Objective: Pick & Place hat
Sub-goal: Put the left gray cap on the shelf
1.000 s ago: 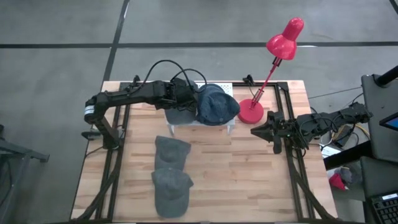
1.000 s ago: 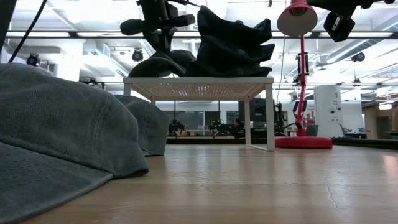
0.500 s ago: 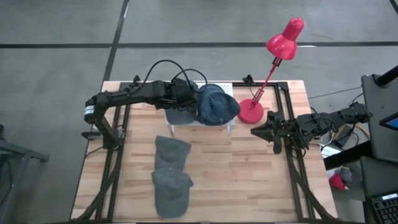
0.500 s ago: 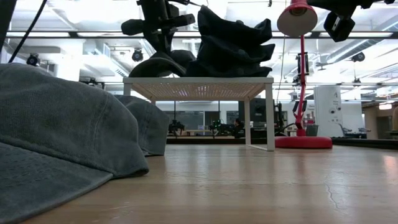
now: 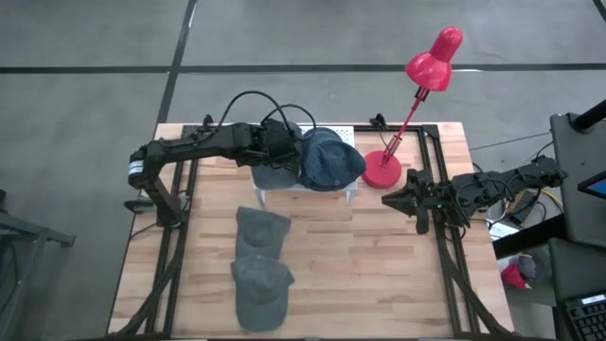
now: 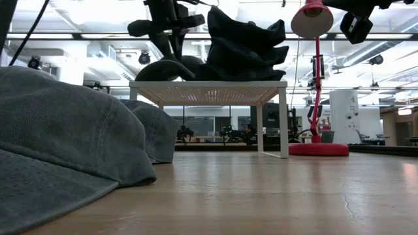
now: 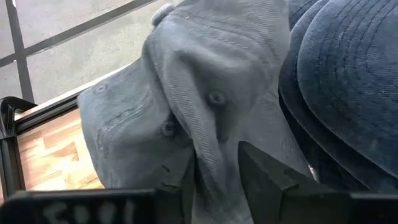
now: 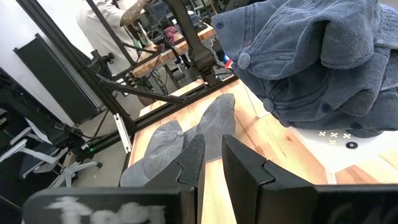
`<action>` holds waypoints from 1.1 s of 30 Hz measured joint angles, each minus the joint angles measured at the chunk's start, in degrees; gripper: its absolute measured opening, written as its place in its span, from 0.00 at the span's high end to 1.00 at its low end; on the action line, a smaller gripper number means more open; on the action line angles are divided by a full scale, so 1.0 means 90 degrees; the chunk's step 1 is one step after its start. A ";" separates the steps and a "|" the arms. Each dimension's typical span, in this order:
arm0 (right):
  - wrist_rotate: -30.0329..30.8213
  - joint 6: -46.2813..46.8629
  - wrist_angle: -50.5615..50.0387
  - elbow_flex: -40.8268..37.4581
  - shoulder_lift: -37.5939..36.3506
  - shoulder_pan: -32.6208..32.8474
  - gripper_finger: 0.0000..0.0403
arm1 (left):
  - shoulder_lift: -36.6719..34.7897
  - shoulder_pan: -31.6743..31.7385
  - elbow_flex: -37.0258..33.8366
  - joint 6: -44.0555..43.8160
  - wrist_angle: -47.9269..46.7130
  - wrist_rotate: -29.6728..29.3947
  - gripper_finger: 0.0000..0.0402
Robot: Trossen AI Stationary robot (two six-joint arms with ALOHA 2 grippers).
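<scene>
A grey hat (image 5: 273, 172) lies on the white wire rack (image 5: 352, 192), against a pile of dark blue hats (image 5: 331, 158). My left gripper (image 5: 287, 144) reaches over the rack from the table's left and is opening around this grey hat (image 7: 186, 93). In the low view the grey hat (image 6: 166, 68) sits on the rack top (image 6: 209, 84) beside the blue pile (image 6: 245, 46). Two more grey hats (image 5: 262, 230) (image 5: 260, 289) lie on the table nearer the front edge. My right gripper (image 5: 409, 202) hovers shut by the table's right side, touching nothing. My left gripper's two fingers stand apart around a raised fold of the grey hat's crown (image 7: 208, 146). It comes slanting down from the table's left. The hat's brim and body rest on the rack top, right beside the blue pile (image 7: 348, 81).
A red desk lamp stands with its base (image 5: 383, 171) right of the rack and its head (image 5: 434, 59) beyond the far edge. Black frame rails (image 5: 180, 204) run along both table sides. A person (image 8: 115, 22) shows in the room behind. Bare wood (image 5: 369, 265) lies front right.
</scene>
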 joint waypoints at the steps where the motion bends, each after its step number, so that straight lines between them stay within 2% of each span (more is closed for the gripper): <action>1: 0.0000 0.0000 0.0001 0.0000 0.0000 0.0000 0.87 | -0.0002 0.0000 0.0000 0.0000 0.0001 0.0000 0.69; 8: 0.0001 0.0000 0.0002 0.0000 0.0000 -0.0001 0.87 | -0.0057 0.0000 0.0007 0.0081 -0.0004 -0.0009 0.61; 24: 0.0002 0.0000 0.0002 0.0000 0.0000 -0.0001 0.87 | -0.0253 0.0000 0.0299 0.0633 0.0012 -0.0066 0.61; 33: 0.0000 0.0000 0.0002 0.0000 0.0000 -0.0001 0.87 | -0.0755 -0.0140 0.0420 0.0622 -0.0343 0.0143 0.61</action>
